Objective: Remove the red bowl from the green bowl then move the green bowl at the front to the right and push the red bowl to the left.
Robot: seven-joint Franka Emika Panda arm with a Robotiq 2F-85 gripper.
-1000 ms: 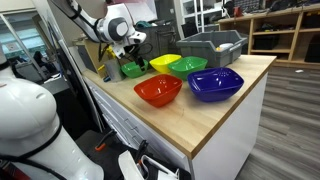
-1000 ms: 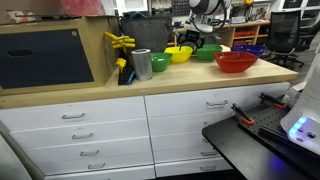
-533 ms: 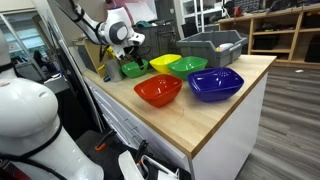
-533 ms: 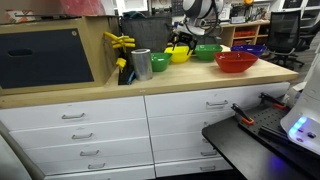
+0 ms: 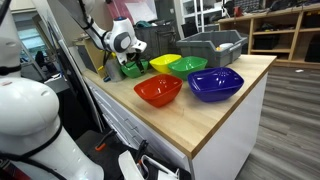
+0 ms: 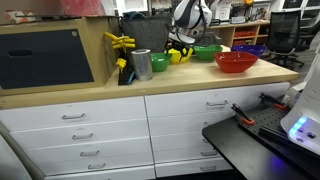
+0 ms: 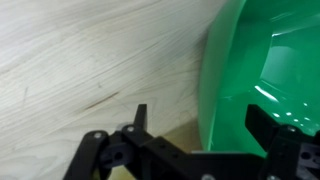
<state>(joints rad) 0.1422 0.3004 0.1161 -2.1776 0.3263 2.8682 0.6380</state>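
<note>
The red bowl (image 5: 158, 91) sits on its own on the wooden counter, next to the blue bowl; it also shows in an exterior view (image 6: 236, 62). One green bowl (image 5: 187, 67) (image 6: 207, 52) stands behind it beside the yellow bowl (image 5: 165, 62). The look-alike green bowl (image 5: 133, 70) (image 6: 159, 62) sits at the far end of the row. My gripper (image 5: 127, 60) (image 6: 176, 47) hangs over this one. In the wrist view the gripper (image 7: 200, 125) is open, with the wall of this green bowl (image 7: 260, 70) between its fingers. One finger is inside the bowl and one outside.
A larger blue bowl (image 5: 216, 84) sits near the counter's edge. A grey bin (image 5: 212, 45) stands at the back. A metal cup (image 6: 142, 64) and yellow-handled tools (image 6: 120, 42) stand beside the far green bowl. Bare wood (image 7: 80, 60) lies outside the bowl.
The arm has moved along the counter toward the far green bowl and lowered over its rim. The bowls have not moved.
</note>
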